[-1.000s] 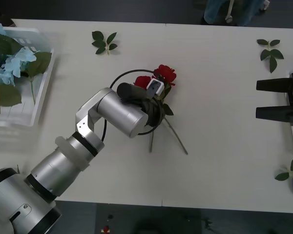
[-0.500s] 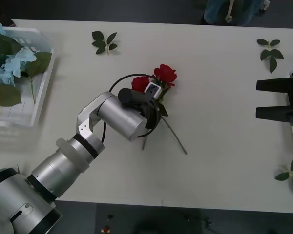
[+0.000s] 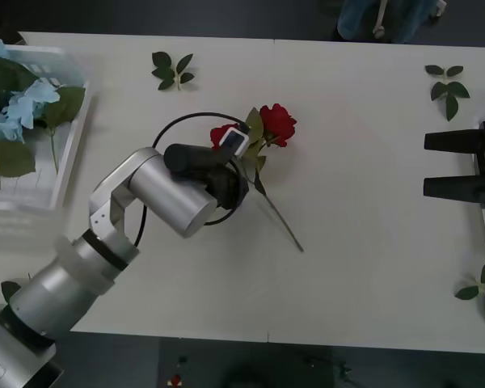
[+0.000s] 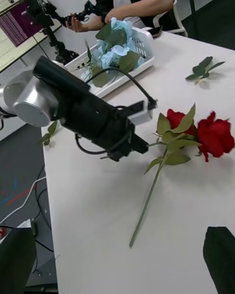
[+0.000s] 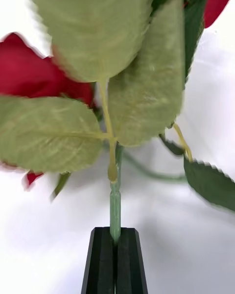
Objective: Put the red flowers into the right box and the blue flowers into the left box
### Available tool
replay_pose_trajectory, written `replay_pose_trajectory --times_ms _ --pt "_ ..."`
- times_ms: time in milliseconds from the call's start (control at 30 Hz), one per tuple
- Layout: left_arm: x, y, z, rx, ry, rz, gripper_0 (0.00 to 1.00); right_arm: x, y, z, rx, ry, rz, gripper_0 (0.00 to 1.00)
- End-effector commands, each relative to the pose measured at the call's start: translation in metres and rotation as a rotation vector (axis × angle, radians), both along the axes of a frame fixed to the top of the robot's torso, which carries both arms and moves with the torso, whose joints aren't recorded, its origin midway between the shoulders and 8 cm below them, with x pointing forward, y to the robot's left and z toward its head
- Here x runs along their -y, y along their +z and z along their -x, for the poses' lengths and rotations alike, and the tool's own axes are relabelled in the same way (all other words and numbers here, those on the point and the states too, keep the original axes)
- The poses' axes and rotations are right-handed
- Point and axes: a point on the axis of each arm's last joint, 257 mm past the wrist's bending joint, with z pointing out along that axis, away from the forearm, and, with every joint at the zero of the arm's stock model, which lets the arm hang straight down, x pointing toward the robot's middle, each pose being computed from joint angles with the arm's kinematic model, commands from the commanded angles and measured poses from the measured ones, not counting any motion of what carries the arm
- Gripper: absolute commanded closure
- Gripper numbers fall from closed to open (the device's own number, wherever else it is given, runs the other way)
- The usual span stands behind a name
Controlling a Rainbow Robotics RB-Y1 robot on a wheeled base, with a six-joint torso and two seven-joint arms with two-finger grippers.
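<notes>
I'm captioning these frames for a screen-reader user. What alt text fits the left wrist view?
Close-up of the left gripper, its two black fingers shut on the thin green stem of a red rose above a white table. Large green leaves spread from the stem just beyond the fingers, with deep-red petals behind them.

Robotics lab: white table (image 3: 372, 267), monitor (image 4: 22, 24), floor cables (image 4: 27, 210).

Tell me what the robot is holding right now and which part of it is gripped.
The left gripper is shut on a red rose, pinching its green stem just below the leaves. The right gripper is open, holding nothing.
</notes>
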Motion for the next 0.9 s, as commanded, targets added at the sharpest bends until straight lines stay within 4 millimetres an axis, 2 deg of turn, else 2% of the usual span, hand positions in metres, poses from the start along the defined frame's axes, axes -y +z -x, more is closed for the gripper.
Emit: replay_pose_trajectory --times_ms 33,167,367,500,667,767,800,867,900 --pt "-0.040 0.010 0.019 0.002 0.011 0.017 1.00 -0.007 0.014 -0.001 0.019 0.005 -0.032 0.00" --pt "-0.067 0.011 0.039 -0.001 0.009 0.025 1.00 -0.007 0.014 -0.001 0.019 0.005 -0.032 0.00" --pt "-0.123 0.007 0.069 0.015 0.080 0.016 1.00 -0.007 0.014 -0.001 0.019 0.005 -0.032 0.00" --pt "-0.151 0.005 0.088 0.026 0.129 0.009 1.00 -0.007 0.014 -0.001 0.019 0.005 -0.032 0.00" --pt "-0.188 0.000 0.099 0.082 0.189 -0.046 1.00 -0.007 0.014 -0.001 0.019 0.005 -0.032 0.00" --pt "-0.200 0.000 0.100 0.128 0.202 -0.079 0.98 -0.007 0.014 -0.001 0.019 0.005 -0.032 0.00" --pt "-0.200 -0.001 0.101 0.129 0.204 -0.080 0.94 -0.007 0.014 -0.001 0.019 0.005 -0.032 0.00" --pt "-0.201 -0.001 0.100 0.133 0.206 -0.083 0.44 -0.007 0.014 -0.001 0.019 0.005 -0.032 0.00" --pt "-0.200 0.000 0.100 0.134 0.206 -0.083 0.37 -0.007 0.014 -0.001 0.019 0.005 -0.032 0.00"
